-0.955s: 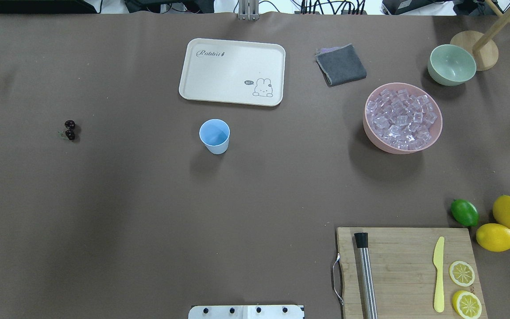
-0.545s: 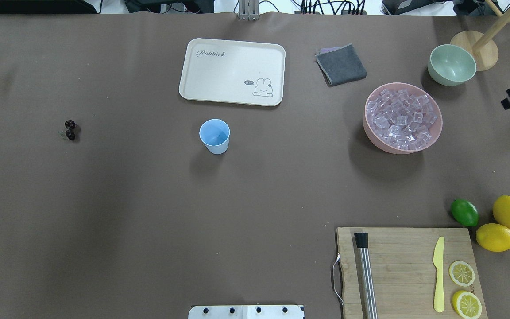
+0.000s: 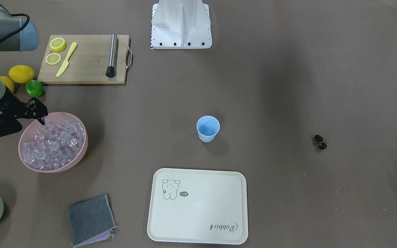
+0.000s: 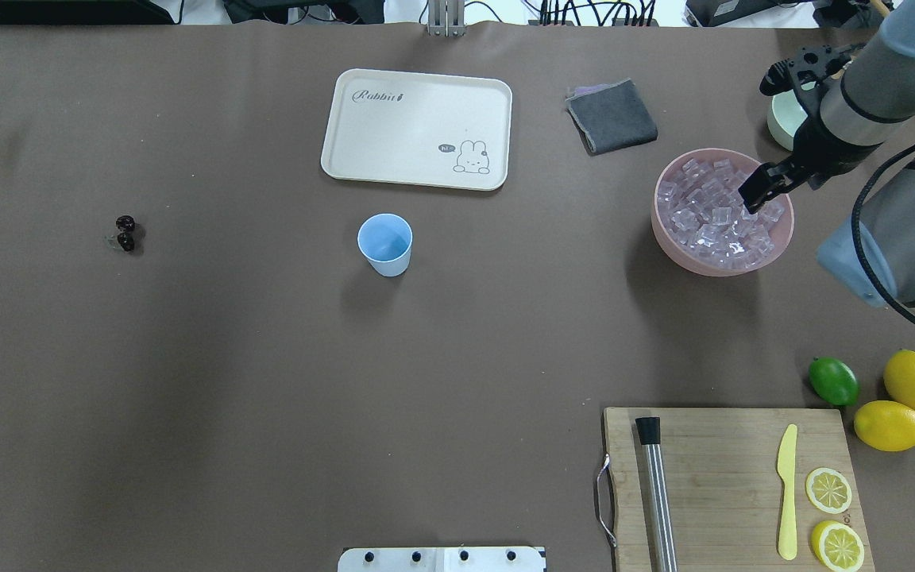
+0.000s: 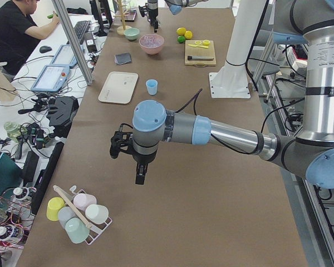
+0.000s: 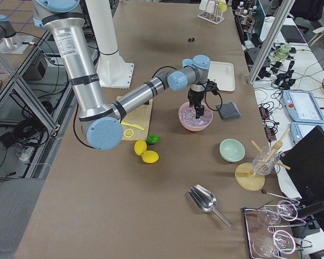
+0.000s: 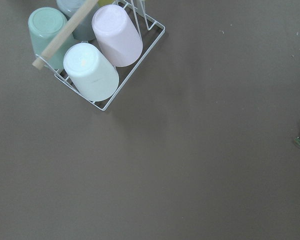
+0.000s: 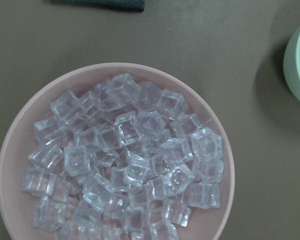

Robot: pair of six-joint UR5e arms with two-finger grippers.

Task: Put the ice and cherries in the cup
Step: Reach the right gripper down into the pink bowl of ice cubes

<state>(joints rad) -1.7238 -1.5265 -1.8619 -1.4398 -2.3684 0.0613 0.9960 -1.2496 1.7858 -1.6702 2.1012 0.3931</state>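
Two arms at one long brown table, desks with screens along its far side. Far left: left gripper over bare tabletop near a rack of upturned cups; finger spread impossible to tell. Then cherries, alone on the brown cover, well apart from cup, upright mid-table. Beyond cup, tray; further right, folded cloth. Rightmost: bowl heaped with ice, right gripper just over the heap; wide open, hold not discernible.

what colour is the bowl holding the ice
Pink. The bowl shows best in the right wrist-mounted view.
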